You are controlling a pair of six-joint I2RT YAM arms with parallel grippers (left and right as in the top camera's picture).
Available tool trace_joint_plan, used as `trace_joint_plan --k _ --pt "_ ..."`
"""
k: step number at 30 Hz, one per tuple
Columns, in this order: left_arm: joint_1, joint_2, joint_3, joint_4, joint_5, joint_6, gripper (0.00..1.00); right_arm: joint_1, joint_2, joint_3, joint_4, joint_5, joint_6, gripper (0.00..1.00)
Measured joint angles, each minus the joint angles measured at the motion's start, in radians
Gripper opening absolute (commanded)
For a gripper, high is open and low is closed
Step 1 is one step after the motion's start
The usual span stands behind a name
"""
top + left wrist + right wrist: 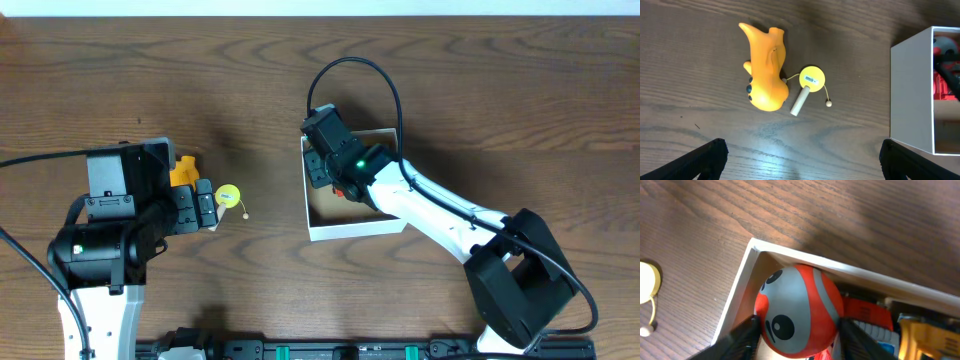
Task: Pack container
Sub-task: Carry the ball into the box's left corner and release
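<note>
Two right gripper (797, 332) jaws close around a red-grey ball (800, 305) in a corner of the container (350, 229), at centre of the overhead frame. The left gripper (810, 162) is wide open and empty, near an orange toy (766, 70).

The right gripper (325, 172) reaches into the far-left corner of the white-walled container (355, 231) (its fingers hidden beneath the wrist). Well apart, the left gripper (207, 208) hovers just beside an orange toy (183, 171) and a yellow disc (228, 195) on the wooden table (480, 80).
</note>
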Motion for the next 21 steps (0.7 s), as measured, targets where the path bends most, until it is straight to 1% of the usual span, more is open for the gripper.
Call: trace_joint_plan --k 2,5,8,11,15,21 --pt "0.000 0.000 0.000 0.000 0.000 0.000 0.98 0.000 -0.012 0.001 -0.003 0.001 -0.003 0.30" --pt "0.000 0.000 0.000 0.000 0.000 0.000 0.98 0.000 -0.041 0.004 -0.002 0.002 -0.005 0.26" --pt "0.000 0.000 0.000 0.000 0.000 0.000 0.98 0.000 -0.068 0.012 0.002 0.004 -0.005 0.24" --pt "0.000 0.000 0.000 0.000 0.000 0.000 0.98 0.000 -0.072 0.018 -0.004 0.004 -0.006 0.18" --pt "0.000 0.000 0.000 0.000 0.000 0.000 0.98 0.000 -0.072 0.018 -0.016 0.004 -0.008 0.01" --pt "0.000 0.000 0.000 0.000 0.000 0.000 0.98 0.000 -0.072 0.018 -0.049 0.004 -0.005 0.01"
